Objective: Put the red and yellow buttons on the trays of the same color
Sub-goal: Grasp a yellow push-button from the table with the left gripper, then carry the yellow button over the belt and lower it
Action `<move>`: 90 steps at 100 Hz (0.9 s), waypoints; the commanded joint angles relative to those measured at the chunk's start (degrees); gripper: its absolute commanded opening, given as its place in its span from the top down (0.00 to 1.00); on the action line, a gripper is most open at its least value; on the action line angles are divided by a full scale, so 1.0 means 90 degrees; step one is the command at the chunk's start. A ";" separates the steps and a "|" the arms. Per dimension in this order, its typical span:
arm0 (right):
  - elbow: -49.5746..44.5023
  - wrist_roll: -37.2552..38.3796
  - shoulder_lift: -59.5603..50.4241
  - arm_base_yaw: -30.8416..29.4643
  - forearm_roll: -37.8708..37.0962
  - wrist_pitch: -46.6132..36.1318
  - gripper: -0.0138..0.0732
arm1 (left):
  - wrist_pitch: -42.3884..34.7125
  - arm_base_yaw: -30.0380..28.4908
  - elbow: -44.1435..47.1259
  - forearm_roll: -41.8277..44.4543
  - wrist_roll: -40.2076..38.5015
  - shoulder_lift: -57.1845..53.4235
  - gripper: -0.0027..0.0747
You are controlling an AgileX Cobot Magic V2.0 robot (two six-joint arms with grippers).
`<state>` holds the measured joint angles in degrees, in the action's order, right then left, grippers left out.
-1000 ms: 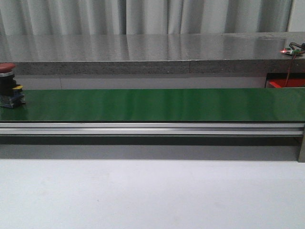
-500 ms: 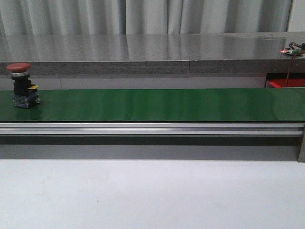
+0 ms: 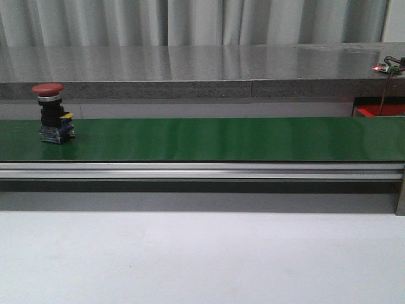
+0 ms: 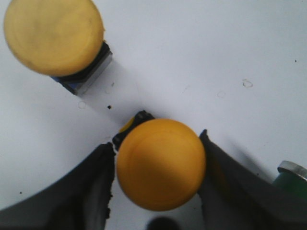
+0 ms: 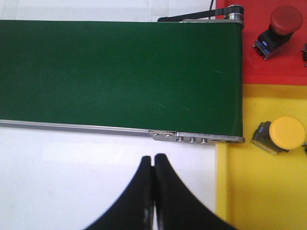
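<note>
Red button riding the belt rightward — left gripper closing on a yellow one.

Over the last second the red button (image 3: 53, 113) has travelled along the green conveyor (image 3: 221, 139) from its far left edge inward, upright; it is likely bound for the tray end. Left gripper (image 4: 158, 167) is closing its fingers (image 4: 96, 191) on both sides of a yellow button (image 4: 160, 164) on the white table. Right gripper (image 5: 153, 191) hangs fully closed and empty near the belt's end. Count: yellow buttons three — one being gripped, one loose (image 4: 53, 36) nearby, one (image 5: 283, 134) on the yellow tray (image 5: 249, 191). Red buttons two: one on the belt, one (image 5: 283, 24) on the red tray (image 5: 254, 62).
</note>
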<state>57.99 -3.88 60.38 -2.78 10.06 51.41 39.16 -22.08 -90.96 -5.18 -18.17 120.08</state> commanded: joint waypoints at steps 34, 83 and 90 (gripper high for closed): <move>0.0152 -0.0037 -0.0125 0.0008 0.0062 -0.0263 0.93 | -0.0146 0.0009 -0.0210 -0.0002 0.0121 -0.0707 0.79; 0.0152 -0.0037 -0.0125 0.0008 0.0062 -0.0263 0.93 | 0.1526 0.0334 -0.0210 0.0100 0.1198 -0.2143 0.79; 0.0152 -0.0037 -0.0125 0.0008 0.0062 -0.0263 0.93 | 0.1728 0.0451 -0.0210 0.0072 0.1344 -0.2222 0.79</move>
<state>57.99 -3.88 60.38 -2.78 10.06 51.41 53.95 -19.46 -90.96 -4.01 -7.61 104.27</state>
